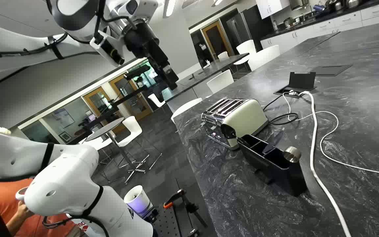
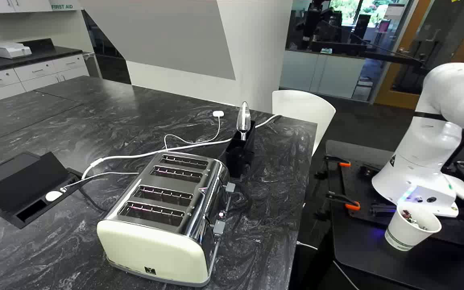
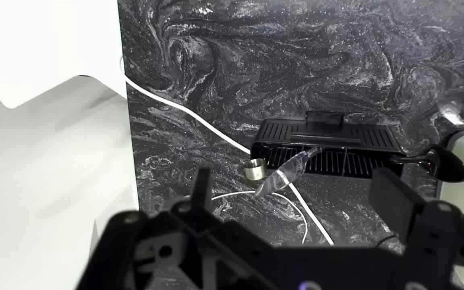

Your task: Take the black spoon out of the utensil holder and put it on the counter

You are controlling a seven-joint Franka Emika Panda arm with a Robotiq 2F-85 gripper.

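Observation:
The black spoon (image 3: 449,164) leans out of one end of the black utensil holder (image 3: 328,133), its bowl beside the toaster in the wrist view. It also shows in an exterior view (image 1: 228,131). The holder stands on the dark grey veined counter (image 3: 256,60) in both exterior views (image 1: 275,168) (image 2: 235,161); I cannot clearly make out the spoon in the view facing the toaster's end. My gripper (image 3: 298,189) is open and empty. In an exterior view the gripper (image 1: 172,80) hangs high above the counter, well apart from the spoon and holder.
A cream and chrome toaster (image 1: 239,118) stands beside the holder's spoon end. A clear utensil (image 3: 286,175) and a metal cup (image 3: 255,169) stick out of the holder. White cables (image 1: 314,158) run past it. An open black outlet box (image 2: 34,193) and the counter's edge are nearby.

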